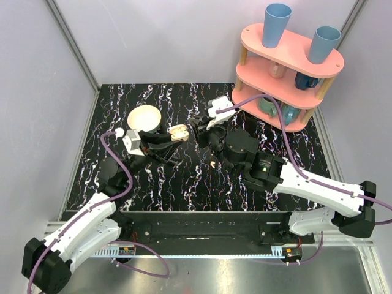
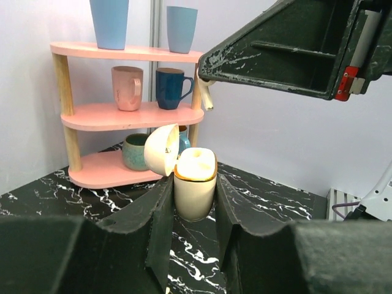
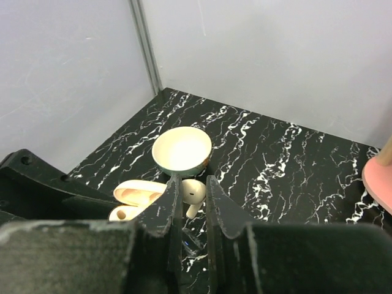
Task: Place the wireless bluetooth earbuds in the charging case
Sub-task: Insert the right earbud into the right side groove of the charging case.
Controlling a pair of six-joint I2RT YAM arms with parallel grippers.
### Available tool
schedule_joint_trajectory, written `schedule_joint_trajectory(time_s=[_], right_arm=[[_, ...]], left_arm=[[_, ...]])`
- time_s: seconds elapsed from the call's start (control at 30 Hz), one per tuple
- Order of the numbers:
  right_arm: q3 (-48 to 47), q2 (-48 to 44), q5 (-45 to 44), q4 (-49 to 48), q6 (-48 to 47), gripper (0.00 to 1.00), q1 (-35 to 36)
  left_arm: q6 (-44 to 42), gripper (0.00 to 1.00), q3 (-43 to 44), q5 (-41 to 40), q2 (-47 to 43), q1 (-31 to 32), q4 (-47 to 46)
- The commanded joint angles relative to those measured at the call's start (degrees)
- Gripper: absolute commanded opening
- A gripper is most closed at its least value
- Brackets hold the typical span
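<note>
**Ops:** Cream-beige plastic between the left fingers point(image 2: 153, 214), is that the charging case point(image 2: 195, 177)?

**Me:** Yes. I have the left gripper point(image 2: 195, 202) clamped fully down on its body. In the left wrist view the case stands upright, with its lid swung open to one side.

**Ops:** And the right side?

**Me:** My right gripper point(image 3: 192, 185) is nearly closed and pinches one earbud point(image 3: 196, 195) between its fingers. From the left wrist camera I see it hanging above the open case, not touching it, with the stem poking out of the jaws.

**Ops:** What else is around?

**Me:** I see a round cream bowl point(image 3: 181, 150) on the black marbled tabletop point(image 1: 184, 184), just beyond the case. A pink three-tier rack point(image 2: 122, 115) with cups stands at the far right corner, well apart.
</note>
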State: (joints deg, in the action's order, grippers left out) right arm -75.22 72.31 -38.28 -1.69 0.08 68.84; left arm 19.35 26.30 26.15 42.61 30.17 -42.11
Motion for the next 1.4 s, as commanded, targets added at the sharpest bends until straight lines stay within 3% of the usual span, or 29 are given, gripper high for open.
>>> schedule_joint_trajectory(time_s=[0.0, 0.27, 1.07, 1.37], right_arm=[[0.42, -0.24, 2.25, -4.71, 0.28, 0.04, 1.65], [3.15, -0.16, 5.76, -9.02, -4.12, 0.04, 3.14], [6.05, -0.24, 2.60, -10.43, -12.64, 0.04, 3.85], [7.63, -1.65, 8.75, -8.59, -12.12, 0.06, 3.85]], left_arm=[[-0.11, 0.00, -0.20, 1.97, 0.72, 0.50, -8.51], [-0.02, 0.00, -0.11, 1.97, 1.33, 0.94, -10.63], [-0.11, 0.00, -0.38, 1.71, -0.34, 1.12, -11.33], [-0.02, 0.00, 0.50, -0.75, -0.25, 1.12, -9.50]])
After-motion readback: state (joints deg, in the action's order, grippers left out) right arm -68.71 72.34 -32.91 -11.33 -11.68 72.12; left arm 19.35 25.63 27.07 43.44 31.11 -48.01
